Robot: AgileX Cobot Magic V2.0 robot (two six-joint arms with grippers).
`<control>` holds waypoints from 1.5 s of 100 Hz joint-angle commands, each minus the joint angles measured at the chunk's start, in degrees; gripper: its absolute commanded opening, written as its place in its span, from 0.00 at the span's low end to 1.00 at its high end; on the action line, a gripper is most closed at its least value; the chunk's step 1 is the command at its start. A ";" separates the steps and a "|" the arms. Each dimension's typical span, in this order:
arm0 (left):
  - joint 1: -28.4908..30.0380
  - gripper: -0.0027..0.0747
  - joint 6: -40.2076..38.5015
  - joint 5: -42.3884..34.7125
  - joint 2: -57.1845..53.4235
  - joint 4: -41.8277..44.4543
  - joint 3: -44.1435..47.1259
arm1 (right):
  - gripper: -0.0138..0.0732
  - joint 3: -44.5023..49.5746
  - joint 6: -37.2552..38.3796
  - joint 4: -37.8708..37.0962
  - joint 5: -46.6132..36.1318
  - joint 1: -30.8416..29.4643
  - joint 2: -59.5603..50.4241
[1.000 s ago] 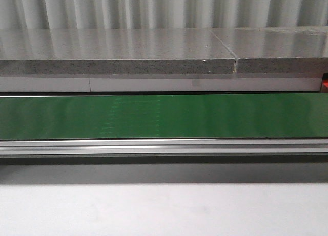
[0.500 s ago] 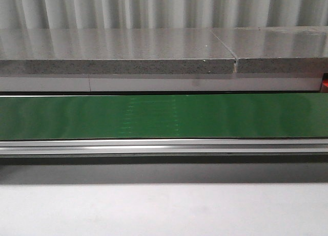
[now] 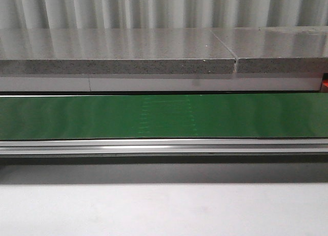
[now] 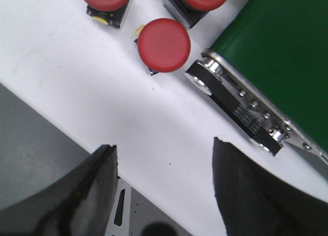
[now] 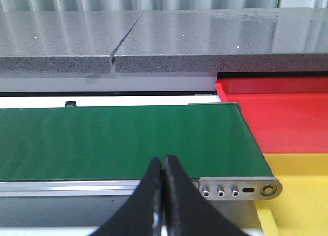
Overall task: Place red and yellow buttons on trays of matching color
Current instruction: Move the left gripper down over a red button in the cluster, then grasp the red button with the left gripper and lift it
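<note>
On my front view I see only the long green conveyor belt (image 3: 164, 115) running across, with a grey speckled stone ledge (image 3: 118, 54) behind it.

My left wrist view shows the left pincer (image 4: 164, 187) spread wide and empty above the white desk (image 4: 102, 103), with three red round-capped buttons (image 4: 164, 45) near the belt's metal end.

My right wrist view shows the right pincer (image 5: 164, 195) fully closed on nothing, over the belt; the red plastic tray (image 5: 277, 113) and yellow plastic tray (image 5: 302, 190) sit just beside the belt's end.
</note>
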 commanded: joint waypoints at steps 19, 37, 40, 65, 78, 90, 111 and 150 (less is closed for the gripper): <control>2.75 0.56 0.46 -3.65 5.87 -2.64 -1.89 | 0.08 -1.12 -0.24 -0.57 -4.77 -0.26 -1.22; 3.51 0.56 0.46 -8.01 9.08 -6.19 -1.89 | 0.08 -1.12 -0.24 -0.57 -4.77 -0.26 -1.22; 3.51 0.56 0.35 -8.62 9.43 -6.50 -1.89 | 0.08 -1.12 -0.24 -0.57 -4.77 -0.26 -1.22; 3.51 0.56 -3.50 -12.19 12.32 -6.86 -1.89 | 0.08 -1.12 -0.24 -0.57 -4.77 -0.26 -1.22; 3.51 0.56 -5.51 -11.96 14.44 -7.07 -1.89 | 0.08 -1.12 -0.24 -0.57 -4.77 -0.26 -1.22; 3.51 0.56 -7.32 -13.68 14.61 -7.10 -2.01 | 0.08 -1.12 -0.24 -0.57 -4.77 -0.26 -1.22; 3.77 0.56 -7.50 -15.27 14.61 -7.53 -2.14 | 0.08 -1.12 -0.24 -0.57 -4.77 -0.26 -1.22; 5.14 0.56 -7.50 -16.94 14.61 -8.00 -2.14 | 0.08 -1.12 -0.24 -0.57 -4.77 -0.26 -1.22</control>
